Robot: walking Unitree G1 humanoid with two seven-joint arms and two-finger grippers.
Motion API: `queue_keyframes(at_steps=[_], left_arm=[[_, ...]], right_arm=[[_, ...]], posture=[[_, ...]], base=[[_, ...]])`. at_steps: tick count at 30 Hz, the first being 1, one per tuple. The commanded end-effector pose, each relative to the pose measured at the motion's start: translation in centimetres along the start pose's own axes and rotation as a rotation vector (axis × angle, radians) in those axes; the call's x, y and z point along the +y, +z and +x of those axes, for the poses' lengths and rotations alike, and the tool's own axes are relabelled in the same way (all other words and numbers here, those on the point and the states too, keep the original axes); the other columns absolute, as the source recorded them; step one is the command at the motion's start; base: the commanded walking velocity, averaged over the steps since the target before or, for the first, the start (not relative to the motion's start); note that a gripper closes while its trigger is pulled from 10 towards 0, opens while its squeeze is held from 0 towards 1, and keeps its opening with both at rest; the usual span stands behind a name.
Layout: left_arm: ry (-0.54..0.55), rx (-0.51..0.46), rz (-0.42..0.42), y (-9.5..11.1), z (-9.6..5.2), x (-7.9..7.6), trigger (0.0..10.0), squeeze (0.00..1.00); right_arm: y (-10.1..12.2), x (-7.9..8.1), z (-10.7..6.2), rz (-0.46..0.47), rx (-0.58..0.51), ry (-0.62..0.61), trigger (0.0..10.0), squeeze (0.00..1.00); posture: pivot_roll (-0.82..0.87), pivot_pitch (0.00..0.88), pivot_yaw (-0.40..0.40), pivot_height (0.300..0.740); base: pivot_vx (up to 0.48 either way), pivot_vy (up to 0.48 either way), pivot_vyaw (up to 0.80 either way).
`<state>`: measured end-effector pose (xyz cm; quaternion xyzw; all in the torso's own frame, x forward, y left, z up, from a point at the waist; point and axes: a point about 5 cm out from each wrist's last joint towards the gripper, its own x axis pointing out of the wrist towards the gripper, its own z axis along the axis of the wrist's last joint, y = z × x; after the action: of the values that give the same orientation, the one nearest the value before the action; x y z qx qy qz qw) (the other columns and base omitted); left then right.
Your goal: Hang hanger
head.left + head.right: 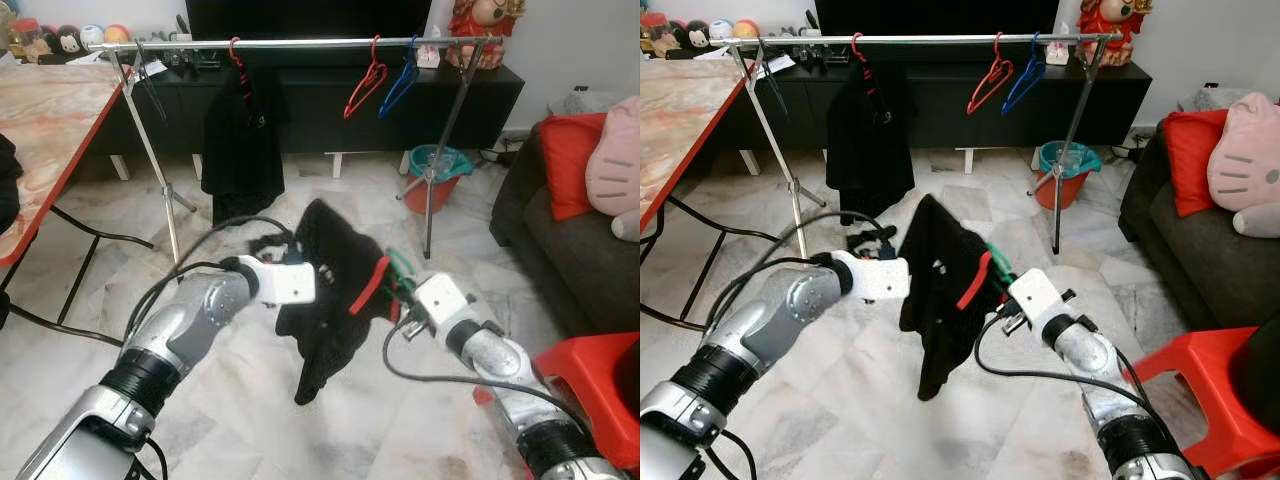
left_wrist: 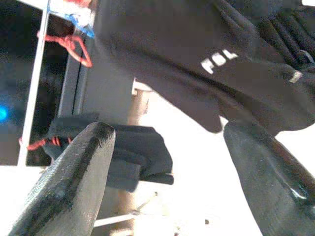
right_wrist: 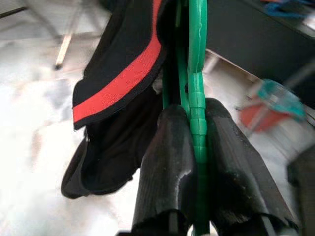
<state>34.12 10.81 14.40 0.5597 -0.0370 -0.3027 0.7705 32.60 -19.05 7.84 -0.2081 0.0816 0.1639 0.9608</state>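
Left eye view. Right tool (image 1: 400, 290) grips a green hanger (image 1: 399, 266) with a black garment (image 1: 330, 300) draped over it, red trim band (image 1: 370, 285) showing. The load hangs low between the two arms, well short of the clothes rail (image 1: 300, 43) ahead. Left tool (image 1: 318, 280) sits just beside the cloth on its far side from the right tool. Judgement: the step in hand is lifting and carrying the hanger to the rail. To do it well, keep the hook upright, raise it above bar height, aim for the bare stretch between the hung black garment (image 1: 240, 140) and the red hanger (image 1: 364, 88), then lower so the hook seats.

Right eye view. Same layout. A blue hanger (image 1: 1024, 82) hangs beside the red one. The cloth trails low beneath the right tool, so it could snag or slip off while rising.

Left wrist view. Left tool fingers (image 2: 74, 182) are spread wide, holding nothing; the black garment with white lettering (image 2: 219, 60) lies beyond them.

Right wrist view. Right tool fingers (image 3: 167, 162) are pressed together on the green hanger's thin ribbed plastic bar. The garment bunches on one side of it, limp, soft, unevenly loaded.
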Motion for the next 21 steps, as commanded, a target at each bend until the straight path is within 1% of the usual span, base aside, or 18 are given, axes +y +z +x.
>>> queue_keyframes(at_steps=[1,2,3,4,5,7,8,9,10,12,14,16,17,19,20,21], left_arm=[[0.046,0.001,-0.129,0.1,0.1,-0.8,10.0,0.0],[0.063,0.002,-0.186,0.2,0.2,-1.2,10.0,0.0],[0.073,0.003,-0.223,0.3,0.2,-1.5,10.0,0.0],[0.098,-0.001,-0.338,0.7,0.4,-2.3,10.0,0.0],[0.119,-0.005,-0.425,1.0,0.5,-2.9,10.0,0.0],[0.136,-0.005,-0.498,1.2,0.6,-3.4,10.0,0.0],[0.136,-0.005,-0.498,1.2,0.6,-3.4,10.0,0.0],[0.149,-0.009,-0.545,1.5,0.7,-3.7,10.0,0.0],[0.157,-0.013,-0.563,1.6,0.7,-3.9,10.0,0.0],[0.179,-0.022,-0.63,1.9,0.8,-4.3,10.0,0.0],[0.223,-0.046,-0.708,2.2,0.9,-4.3,10.0,0.0],[0.286,-0.064,-0.757,2.4,0.8,-3.8,10.0,0.0],[0.327,-0.077,-0.779,2.5,0.8,-3.4,10.0,0.0],[0.337,-0.081,-0.783,2.5,0.7,-3.3,10.0,0.0],[0.403,-0.117,-0.794,2.7,0.2,-2.5,10.0,0.0],[0.403,-0.117,-0.794,2.7,0.2,-2.5,10.0,0.0]], right_arm=[[1.6,-1.3,0.5,0.077,-0.059,-0.093,0.0,0.0],[1.9,-1.3,0.7,0.093,-0.075,-0.098,0.0,0.0],[2.2,-1.3,0.8,0.104,-0.085,-0.101,0.0,0.0],[2.8,-1.1,1.0,0.125,-0.107,-0.105,0.0,0.0],[3.2,-0.9,1.3,0.138,-0.121,-0.097,0.0,0.0],[3.7,-0.6,1.5,0.145,-0.134,-0.083,0.0,0.0],[3.7,-0.6,1.5,0.145,-0.134,-0.083,0.0,0.0],[4.0,-0.3,1.7,0.147,-0.142,-0.07,0.0,0.0],[4.2,-0.2,1.8,0.148,-0.145,-0.063,0.0,0.0],[4.5,0.0,2.0,0.145,-0.151,-0.055,0.0,0.0],[4.8,0.3,2.2,0.147,-0.157,-0.038,0.0,0.0],[5.1,0.6,2.5,0.162,-0.155,-0.014,0.0,0.0],[5.2,1.0,2.7,0.176,-0.144,0.018,0.0,0.0],[5.2,1.1,2.8,0.18,-0.137,0.032,0.0,0.0],[5.5,1.4,3.1,0.164,-0.132,0.055,0.0,0.0],[5.5,1.4,3.1,0.164,-0.132,0.055,0.0,0.0]], posture=[[0.09,0.0,-0.008,0.732],[0.09,0.0,-0.008,0.732],[0.08,0.0,-0.007,0.732],[0.08,0.0,-0.006,0.732],[0.08,0.0,-0.006,0.732],[0.08,0.0,-0.008,0.732],[0.08,0.0,-0.008,0.732],[0.07,0.0,-0.008,0.732],[0.07,0.0,-0.008,0.732],[0.08,0.0,-0.01,0.732],[0.08,0.0,-0.01,0.732],[0.08,0.0,-0.014,0.732],[0.08,0.0,-0.014,0.732],[0.08,0.0,-0.014,0.732],[0.08,0.0,-0.018,0.732],[0.08,0.0,-0.018,0.732]], base=[[0.0,0.0,0.0],[0.0,0.0,0.0],[0.0,0.0,0.0],[0.0,0.0,0.0],[0.0,0.0,0.0],[0.0,0.0,0.0],[0.0,0.0,0.0],[0.0,0.0,0.0],[0.0,0.0,0.0],[0.0,0.0,0.0],[0.0,0.0,0.0],[0.0,0.0,0.0],[0.0,0.0,0.0],[0.0,0.0,0.0],[0.0,0.0,0.0],[0.0,0.0,0.0]])
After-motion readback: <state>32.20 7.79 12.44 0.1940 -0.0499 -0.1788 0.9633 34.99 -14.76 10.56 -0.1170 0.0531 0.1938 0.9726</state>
